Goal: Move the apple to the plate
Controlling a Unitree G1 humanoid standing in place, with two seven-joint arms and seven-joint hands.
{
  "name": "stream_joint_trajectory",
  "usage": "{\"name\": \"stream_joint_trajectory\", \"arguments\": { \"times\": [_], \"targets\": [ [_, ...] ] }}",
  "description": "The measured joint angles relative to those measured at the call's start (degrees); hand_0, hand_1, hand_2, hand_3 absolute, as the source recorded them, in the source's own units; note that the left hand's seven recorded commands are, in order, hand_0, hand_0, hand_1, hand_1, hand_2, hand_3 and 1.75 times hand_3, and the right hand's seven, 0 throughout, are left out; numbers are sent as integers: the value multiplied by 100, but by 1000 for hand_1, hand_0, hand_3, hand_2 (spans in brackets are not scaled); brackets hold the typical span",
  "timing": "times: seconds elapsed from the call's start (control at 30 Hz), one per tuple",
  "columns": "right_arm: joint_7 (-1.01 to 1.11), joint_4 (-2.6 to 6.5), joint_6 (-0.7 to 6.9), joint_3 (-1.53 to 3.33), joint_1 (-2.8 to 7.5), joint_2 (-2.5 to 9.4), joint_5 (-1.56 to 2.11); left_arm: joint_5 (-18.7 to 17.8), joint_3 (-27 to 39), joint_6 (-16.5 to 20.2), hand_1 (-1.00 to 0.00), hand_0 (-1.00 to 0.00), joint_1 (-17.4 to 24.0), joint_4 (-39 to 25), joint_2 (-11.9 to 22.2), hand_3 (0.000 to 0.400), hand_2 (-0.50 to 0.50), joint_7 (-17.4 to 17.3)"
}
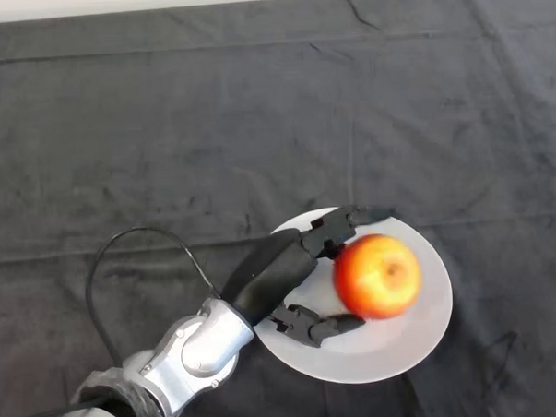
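Observation:
A red and yellow apple point(379, 274) rests on the white plate point(415, 339) at the lower middle of the head view. My left hand point(273, 271) reaches over the plate's left side from the lower left. Its fingers point(345, 223) stretch past the apple's far side and its thumb point(316, 326) lies on the near side. The fingers look relaxed and spread, with a little gap to the apple on both sides. The hand's palm hides the plate's left rim.
The dark wrinkled cloth point(256, 126) covers the whole table. A pale strip point(158, 1) beyond the table's far edge runs along the top of the view.

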Motion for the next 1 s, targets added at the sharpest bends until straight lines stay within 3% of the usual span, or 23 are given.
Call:
{"name": "stream_joint_trajectory", "arguments": {
  "times": [0.37,0.73,1.0],
  "targets": [
    [0,0,0,0,0,0,0,128,1,90,0,0,-155,47,52,0,0,52],
    [0,0,0,0,0,0,0,146,241,85,0,0,-307,279,453,0,0,98],
    [0,0,0,0,0,0,0,92,771,104,0,0,-306,457,793,0,0,385]
  ]
}}
